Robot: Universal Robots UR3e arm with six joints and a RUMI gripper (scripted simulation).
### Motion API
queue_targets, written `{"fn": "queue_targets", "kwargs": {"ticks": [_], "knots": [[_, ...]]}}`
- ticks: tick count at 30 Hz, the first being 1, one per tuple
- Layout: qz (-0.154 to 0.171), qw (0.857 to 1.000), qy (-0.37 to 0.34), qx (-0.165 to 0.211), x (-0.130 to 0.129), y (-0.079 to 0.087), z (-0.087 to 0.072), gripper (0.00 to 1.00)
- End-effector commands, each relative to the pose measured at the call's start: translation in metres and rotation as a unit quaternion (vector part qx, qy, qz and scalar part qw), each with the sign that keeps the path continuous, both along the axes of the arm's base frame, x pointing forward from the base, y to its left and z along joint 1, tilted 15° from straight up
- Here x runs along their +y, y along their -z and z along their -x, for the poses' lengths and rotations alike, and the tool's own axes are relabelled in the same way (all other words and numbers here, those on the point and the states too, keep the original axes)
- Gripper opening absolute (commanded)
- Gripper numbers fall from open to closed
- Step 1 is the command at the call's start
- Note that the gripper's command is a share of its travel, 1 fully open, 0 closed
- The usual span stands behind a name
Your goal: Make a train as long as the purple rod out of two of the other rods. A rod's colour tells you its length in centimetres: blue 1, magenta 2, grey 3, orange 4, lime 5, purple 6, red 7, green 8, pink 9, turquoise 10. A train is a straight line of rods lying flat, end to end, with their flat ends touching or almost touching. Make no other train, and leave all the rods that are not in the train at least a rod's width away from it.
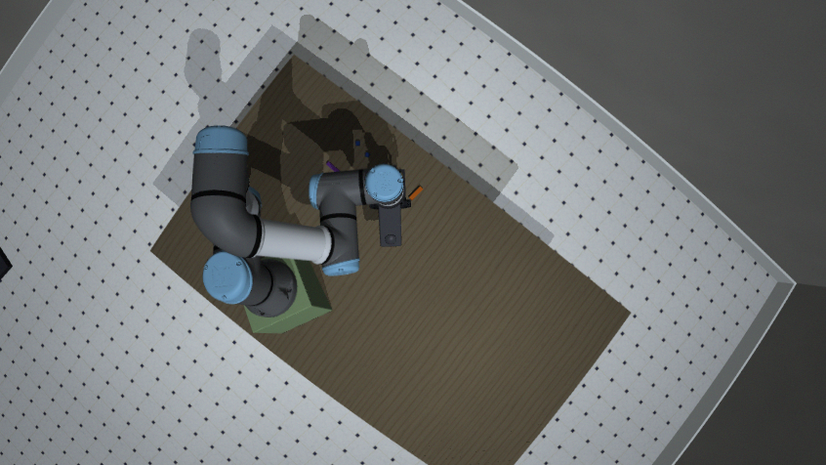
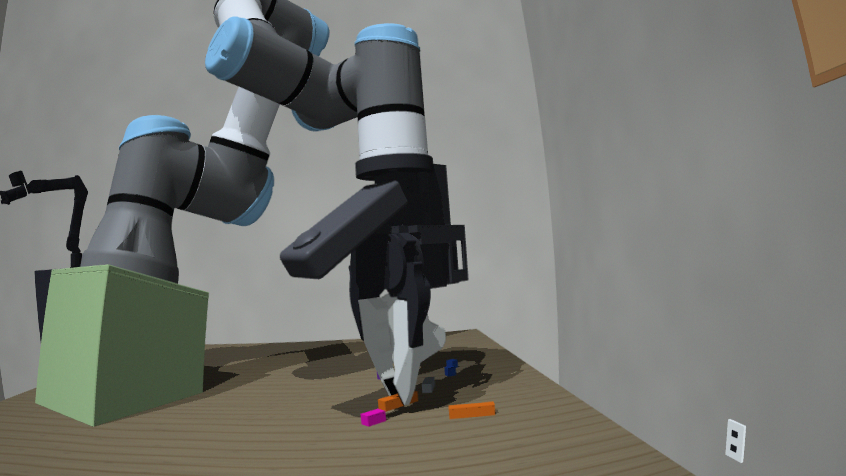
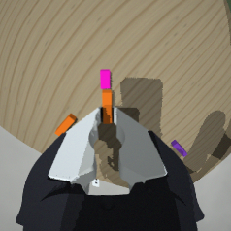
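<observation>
My gripper [image 2: 399,391] is shut on an orange rod [image 3: 107,106] and holds it low at the wooden table. In the wrist view the rod points away from the fingers toward a magenta rod [image 3: 105,79], end to end in one line with a very small gap. In the exterior view the orange rod [image 2: 395,401] lies just right of the magenta rod [image 2: 373,417]. A second orange rod [image 2: 471,409] lies apart to the right. The purple rod [image 3: 179,148] lies off to the right in the wrist view, mostly hidden behind the gripper in the exterior view.
A grey rod [image 2: 428,384] and a blue rod [image 2: 451,367] lie behind the gripper, in shadow. The green base block [image 2: 115,343] stands at the left. The table's right edge runs close to the wall.
</observation>
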State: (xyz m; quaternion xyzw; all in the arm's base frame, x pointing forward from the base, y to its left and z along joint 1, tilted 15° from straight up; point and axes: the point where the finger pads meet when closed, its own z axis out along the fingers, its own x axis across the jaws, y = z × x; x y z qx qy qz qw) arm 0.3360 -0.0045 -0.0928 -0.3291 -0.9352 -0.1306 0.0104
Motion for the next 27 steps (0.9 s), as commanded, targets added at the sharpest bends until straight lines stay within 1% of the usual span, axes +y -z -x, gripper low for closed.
{"fn": "queue_targets", "kwargs": {"ticks": [1, 27], "knots": [[0.001, 1.000, 0.001, -0.002, 0.0012, 0.0051, -0.0017, 0.00], [0.001, 1.000, 0.001, -0.003, 0.0012, 0.0070, -0.0023, 0.00]]}}
